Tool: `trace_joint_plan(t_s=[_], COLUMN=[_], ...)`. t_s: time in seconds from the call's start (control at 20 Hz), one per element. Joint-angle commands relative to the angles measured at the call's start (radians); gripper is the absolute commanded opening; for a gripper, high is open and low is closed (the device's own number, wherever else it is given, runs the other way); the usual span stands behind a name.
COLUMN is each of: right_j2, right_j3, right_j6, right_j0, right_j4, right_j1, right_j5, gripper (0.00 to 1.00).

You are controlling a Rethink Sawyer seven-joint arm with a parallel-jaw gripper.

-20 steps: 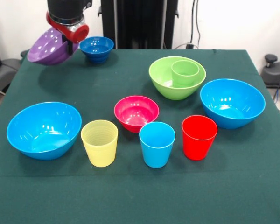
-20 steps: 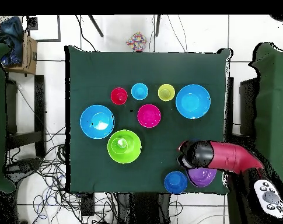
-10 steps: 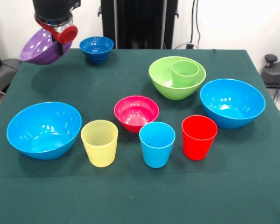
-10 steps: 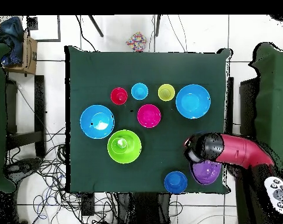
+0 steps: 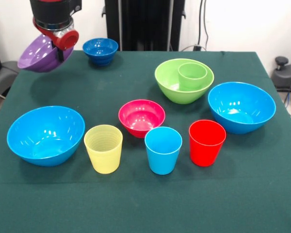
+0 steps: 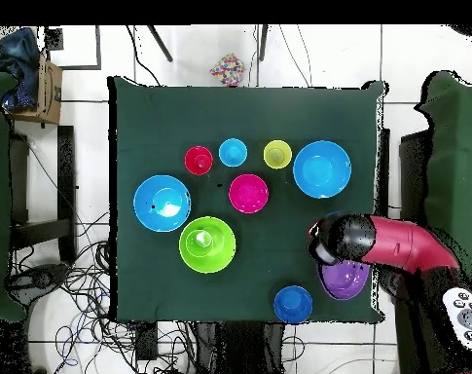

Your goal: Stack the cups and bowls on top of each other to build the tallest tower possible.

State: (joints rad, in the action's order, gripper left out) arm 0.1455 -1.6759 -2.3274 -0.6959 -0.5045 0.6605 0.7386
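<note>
Because the pincer (image 5: 62, 47) is closed only on the rim of the tilted purple bowl (image 5: 39, 54), held in the air above the table's (image 5: 136, 204) far corner, the bowl may slip out or swing against the dark blue bowl (image 5: 100, 50) nearby.

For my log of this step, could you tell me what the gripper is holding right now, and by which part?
The gripper holds the purple bowl by its rim, tilted and lifted above the table's corner, beside the dark blue bowl.
</note>
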Motion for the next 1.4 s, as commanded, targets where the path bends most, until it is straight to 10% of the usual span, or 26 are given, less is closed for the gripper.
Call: trace_joint_plan(t_s=[0.05, 1.4], right_j2=[0.076, 0.078], right_j3=[0.066, 0.076], right_j6=[0.186, 0.184], right_j0=[0.019, 0.027], right_j4=[-0.045, -0.033], right_j1=[-0.034, -0.030], right_j5=[0.065, 0.096], gripper=[0.00, 0.00])
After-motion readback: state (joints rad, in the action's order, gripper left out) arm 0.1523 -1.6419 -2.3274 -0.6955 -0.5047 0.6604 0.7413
